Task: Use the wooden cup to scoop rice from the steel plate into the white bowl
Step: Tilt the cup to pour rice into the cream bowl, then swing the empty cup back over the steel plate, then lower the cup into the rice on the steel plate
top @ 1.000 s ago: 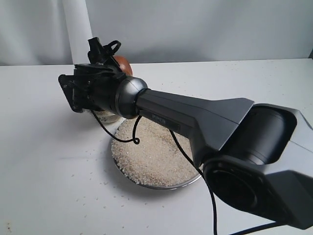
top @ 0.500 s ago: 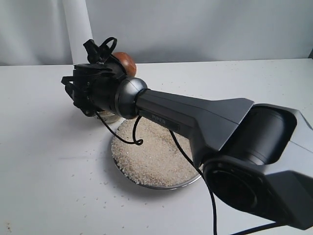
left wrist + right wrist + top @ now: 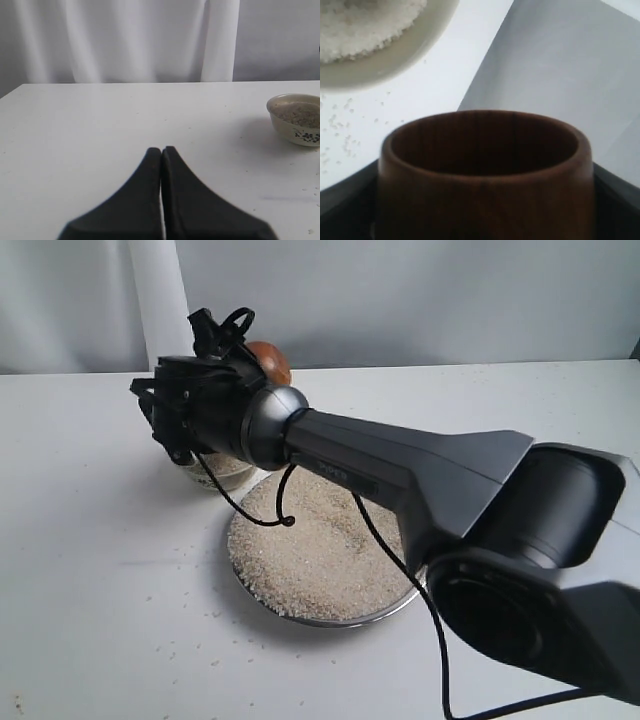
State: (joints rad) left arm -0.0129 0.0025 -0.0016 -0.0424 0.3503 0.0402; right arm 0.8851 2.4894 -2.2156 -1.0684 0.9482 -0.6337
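We start with the right wrist view. There the right tool (image 3: 481, 207) grips the wooden cup (image 3: 485, 175). A dark finger (image 3: 345, 210) lies against each side of the cup's wall, and the cup's dark mouth is turned towards the camera.

In the exterior view the right arm (image 3: 420, 475) stretches from the lower right of the frame to the upper left. The cup shows as a rounded brown side just above the wrist. A black cable (image 3: 245, 515) hangs from the wrist down over the dish.

The steel plate (image 3: 385, 612) sits at the lower centre of that frame, and rice (image 3: 320, 560) covers nearly all of it. The white bowl (image 3: 295, 131) stands on the bench (image 3: 90, 125) just beyond the plate's upper left rim. It is mostly hidden under the wrist in the exterior view. The left wrist view shows it upright, with dark markings on its side and rice inside.

Loose grains (image 3: 150, 595) lie scattered over the bench at the lower left.

The left tool (image 3: 161, 152) is closed, its two fingers pressed together with nothing between them, well apart from the bowl.
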